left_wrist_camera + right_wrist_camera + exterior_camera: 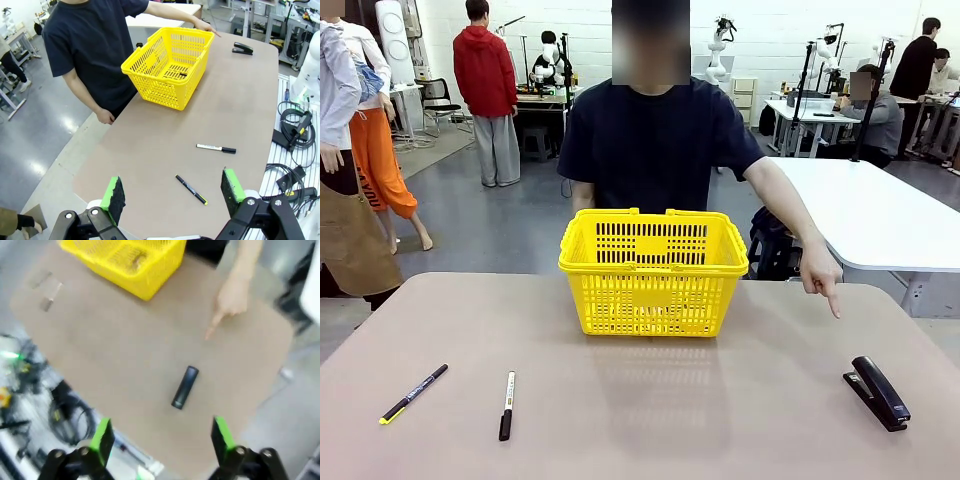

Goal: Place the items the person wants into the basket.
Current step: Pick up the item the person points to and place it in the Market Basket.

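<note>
The yellow basket (653, 270) stands at the table's far middle, in front of the person in the dark navy T-shirt (655, 145). Something dark lies on the basket's floor (180, 75); I cannot tell what it is. The person's hand (820, 275) points down toward the black stapler (878, 392), which lies at the right front of the table. My right gripper (162, 437) is open, high above the stapler (184, 386) and blurred. My left gripper (172, 195) is open above the table's left end. The utility knife and tape measure are out of view.
A black-and-yellow marker pen (413, 393) and a white-and-black marker pen (507, 404) lie at the left front of the table. Cables (295, 125) lie on the ribbed metal surface beside the table. A white table (880, 215) stands behind on the right.
</note>
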Robot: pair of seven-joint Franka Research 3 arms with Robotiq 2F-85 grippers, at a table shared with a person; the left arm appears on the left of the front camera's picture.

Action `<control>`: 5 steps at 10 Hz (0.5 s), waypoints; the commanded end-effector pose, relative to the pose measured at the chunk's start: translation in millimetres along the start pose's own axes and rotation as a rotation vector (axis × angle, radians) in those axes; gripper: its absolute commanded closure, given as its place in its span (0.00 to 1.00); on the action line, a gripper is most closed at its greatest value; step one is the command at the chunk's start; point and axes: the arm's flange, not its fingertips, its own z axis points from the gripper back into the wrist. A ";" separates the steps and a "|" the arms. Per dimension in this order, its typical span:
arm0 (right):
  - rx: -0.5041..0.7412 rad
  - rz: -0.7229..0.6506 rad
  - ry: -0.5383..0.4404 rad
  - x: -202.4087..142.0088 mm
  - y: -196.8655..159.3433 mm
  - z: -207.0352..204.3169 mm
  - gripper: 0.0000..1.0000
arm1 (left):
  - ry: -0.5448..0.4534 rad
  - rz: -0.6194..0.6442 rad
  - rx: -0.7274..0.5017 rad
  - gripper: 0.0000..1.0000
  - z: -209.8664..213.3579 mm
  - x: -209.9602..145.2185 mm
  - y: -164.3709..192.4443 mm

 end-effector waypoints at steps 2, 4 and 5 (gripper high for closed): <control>-0.087 -0.136 0.136 31.1 4.7 -85.7 0.00 | -0.020 -0.020 -0.004 0.00 0.9 -1.2 0.7; -0.121 -0.174 0.184 32.2 -6.4 -121.6 0.00 | -0.020 -0.020 -0.004 0.00 0.9 -1.2 0.7; -0.141 -0.180 0.212 27.7 -15.5 -138.5 0.00 | -0.020 -0.020 -0.004 0.00 0.9 -1.2 0.7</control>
